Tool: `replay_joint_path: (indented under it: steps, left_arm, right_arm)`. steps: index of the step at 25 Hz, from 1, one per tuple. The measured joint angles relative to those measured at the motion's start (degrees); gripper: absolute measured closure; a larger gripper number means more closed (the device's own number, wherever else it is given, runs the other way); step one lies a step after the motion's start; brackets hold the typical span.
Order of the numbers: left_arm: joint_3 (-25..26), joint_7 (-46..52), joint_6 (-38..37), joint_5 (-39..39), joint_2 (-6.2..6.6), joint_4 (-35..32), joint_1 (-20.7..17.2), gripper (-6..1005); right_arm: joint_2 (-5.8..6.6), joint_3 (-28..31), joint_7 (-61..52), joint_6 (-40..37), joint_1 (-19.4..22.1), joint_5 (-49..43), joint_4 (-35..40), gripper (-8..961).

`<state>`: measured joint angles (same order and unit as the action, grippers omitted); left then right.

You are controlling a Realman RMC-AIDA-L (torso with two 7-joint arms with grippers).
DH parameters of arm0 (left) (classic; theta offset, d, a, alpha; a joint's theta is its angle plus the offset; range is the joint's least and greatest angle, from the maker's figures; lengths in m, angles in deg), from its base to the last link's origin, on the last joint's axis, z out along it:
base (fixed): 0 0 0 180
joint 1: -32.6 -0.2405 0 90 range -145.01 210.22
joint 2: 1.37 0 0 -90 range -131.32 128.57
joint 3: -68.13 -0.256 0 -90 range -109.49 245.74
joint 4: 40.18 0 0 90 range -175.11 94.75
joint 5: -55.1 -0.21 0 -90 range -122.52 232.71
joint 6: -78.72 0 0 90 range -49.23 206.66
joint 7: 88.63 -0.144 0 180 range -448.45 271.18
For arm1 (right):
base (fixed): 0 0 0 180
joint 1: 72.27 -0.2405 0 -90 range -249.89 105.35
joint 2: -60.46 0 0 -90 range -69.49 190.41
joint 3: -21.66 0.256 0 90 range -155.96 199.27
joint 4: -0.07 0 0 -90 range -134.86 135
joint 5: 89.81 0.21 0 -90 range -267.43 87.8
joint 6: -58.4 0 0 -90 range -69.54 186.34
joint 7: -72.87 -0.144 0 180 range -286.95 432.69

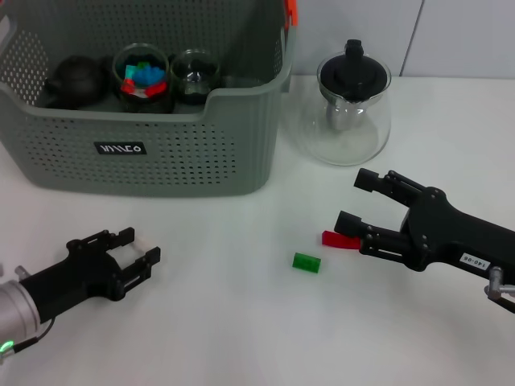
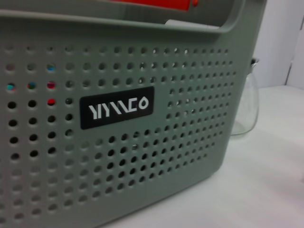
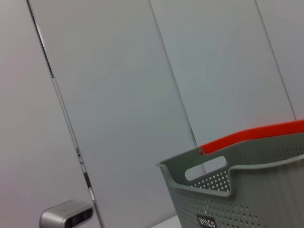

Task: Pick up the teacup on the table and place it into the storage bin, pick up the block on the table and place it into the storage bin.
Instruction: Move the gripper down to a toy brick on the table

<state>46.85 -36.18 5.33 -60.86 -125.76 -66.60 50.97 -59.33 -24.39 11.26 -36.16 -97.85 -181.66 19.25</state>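
Green block [image 1: 306,262] lies just left of the spread right hand [image 1: 352,203], seemingly untouched.

Both grippers are matte black: left gripper [image 1: 135,259] joins a silver wrist with green indicator; right gripper [image 1: 359,201] carries a white label.

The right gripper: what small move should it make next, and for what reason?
Probably it should move down toward the red block. The right gripper is open, well above the table, and the red block lies below its lower finger. The green block lies apart from it. The left gripper is moving, part open, in front of the storage bin.
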Motion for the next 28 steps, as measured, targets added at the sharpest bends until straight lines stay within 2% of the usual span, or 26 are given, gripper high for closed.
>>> replay_joint_path:
  steps: [4,8,14,18,22,28]
  left_arm:
    - [-0.07,-0.02,1.91,0.09,0.01,0.93,1.23,438]
    - [0.08,-1.43,0.78,1.42,0.04,1.07,0.55,438]
    - [2.62,-16.92,-5.52,1.72,0.05,0.87,-2.24,438]
    - [3.23,-24.94,-6.65,1.49,0.35,0.55,-2.07,438]
    - [2.48,-23.79,-5.9,-0.04,1.2,0.06,0.19,438]
    - [2.37,-15.89,-4.41,-4.07,2.69,0.2,3.32,439]
  right_arm:
    - [0.0,0.0,0.0,0.06,0.0,0.0,-0.04,9]
    - [0.0,0.0,0.0,0.06,0.07,0.0,-0.03,9]
    - [0.17,0.08,0.0,0.03,0.25,0.0,-0.01,9]
    - [-0.01,0.09,0.0,0.14,0.22,0.0,-0.02,9]
    - [-0.07,0.09,0.0,0.19,0.21,0.0,-0.03,9]
    - [-0.17,0.09,-0.08,0.19,0.38,0.0,-0.03,9]
